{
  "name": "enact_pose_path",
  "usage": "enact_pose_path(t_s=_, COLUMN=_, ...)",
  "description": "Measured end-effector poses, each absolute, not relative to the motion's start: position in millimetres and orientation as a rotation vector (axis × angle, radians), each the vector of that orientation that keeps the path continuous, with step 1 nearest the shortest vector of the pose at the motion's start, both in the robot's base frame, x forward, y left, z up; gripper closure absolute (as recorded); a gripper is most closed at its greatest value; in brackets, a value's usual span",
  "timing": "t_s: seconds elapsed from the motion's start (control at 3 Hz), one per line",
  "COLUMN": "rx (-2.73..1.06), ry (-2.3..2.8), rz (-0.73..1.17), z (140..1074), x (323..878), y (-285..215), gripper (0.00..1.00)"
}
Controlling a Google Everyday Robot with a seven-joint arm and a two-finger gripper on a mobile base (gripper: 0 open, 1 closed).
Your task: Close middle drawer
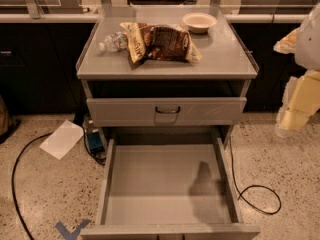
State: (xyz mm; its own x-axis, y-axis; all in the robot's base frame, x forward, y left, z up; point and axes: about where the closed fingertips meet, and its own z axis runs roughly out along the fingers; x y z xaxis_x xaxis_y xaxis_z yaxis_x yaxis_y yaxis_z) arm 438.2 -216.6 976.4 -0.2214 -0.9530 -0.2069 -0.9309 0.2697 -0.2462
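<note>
The middle drawer (167, 184) is pulled far out toward me. Its long plain grey tray is empty, and its front panel (170, 231) lies at the bottom edge of the view, seen from above, so its handle is hidden. Above it, a narrower drawer front (167, 111) with a small loop handle stands nearly shut. My gripper (295, 114), pale cream and white, hangs at the right edge of the view. It is to the right of the cabinet, level with the upper drawer, and touches nothing. A dark shadow falls on the tray's right side.
On the cabinet top (220, 59) lie a brown chip bag (160, 41), a clear water bottle (112, 41) and a white bowl (199, 21). On the speckled floor are a black cable (255, 196) to the right, a white sheet (62, 139), a second cable to the left and a blue tape mark (70, 229).
</note>
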Motion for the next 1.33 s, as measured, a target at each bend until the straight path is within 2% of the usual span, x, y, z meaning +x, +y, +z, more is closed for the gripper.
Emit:
enact_pose_path(t_s=0.33, rx=-1.724, ry=2.231, rz=-0.099, z=976, x=438, y=-217, gripper=0.00)
enact_pose_path(t_s=0.67, rx=-1.724, ry=2.231, rz=-0.099, z=976, x=438, y=-217, gripper=0.19)
enact_pose_path(t_s=1.33, rx=-1.739, ry=2.208, rz=-0.113, z=951, x=424, y=-218, gripper=0.65)
